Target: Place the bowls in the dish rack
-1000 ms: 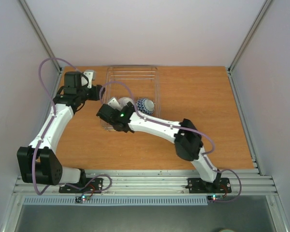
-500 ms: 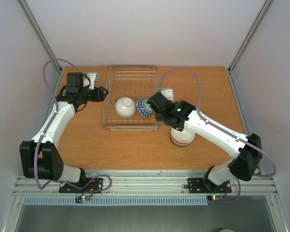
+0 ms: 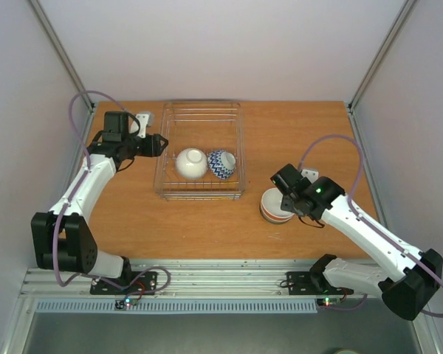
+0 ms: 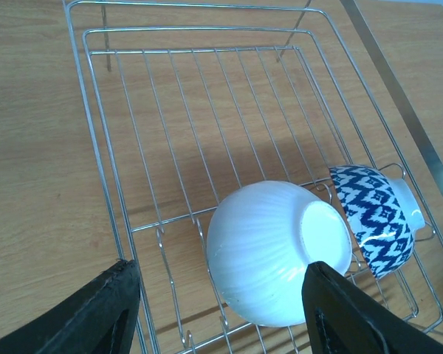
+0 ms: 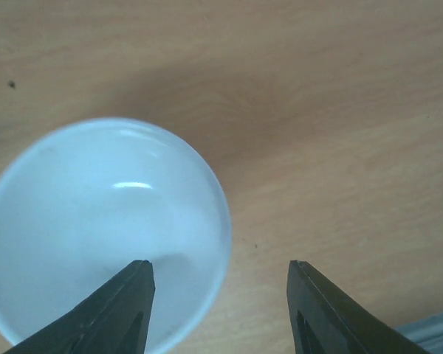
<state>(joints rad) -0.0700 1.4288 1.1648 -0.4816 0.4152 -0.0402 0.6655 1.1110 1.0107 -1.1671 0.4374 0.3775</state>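
Note:
The dish rack (image 3: 201, 105) stands at the back middle of the table. Inside it a plain white bowl (image 3: 190, 163) and a blue-white zigzag bowl (image 3: 221, 164) lie on their sides, touching. My left gripper (image 3: 158, 144) hovers open at the rack's left wall. In its wrist view the rack (image 4: 97, 147), the white bowl (image 4: 277, 251) and the zigzag bowl (image 4: 376, 217) show, with nothing between the fingers of the left gripper (image 4: 221, 313). A stack of bowls (image 3: 275, 210) sits right of the rack. My right gripper (image 3: 283, 198) is open above it, its fingers (image 5: 125, 310) straddling the pale top bowl's (image 5: 96, 228) rim.
The wooden table (image 3: 310, 140) is walled by white panels with metal rails (image 3: 365, 155) along its sides. An aluminium frame (image 3: 229, 269) carries both arm bases at the near edge. Bare wood (image 5: 340, 110) lies to the right of the stack.
My right arm has swung from over the rack to the right and now hangs over the bowl stack, its jaws narrower than before. The left arm has barely moved.

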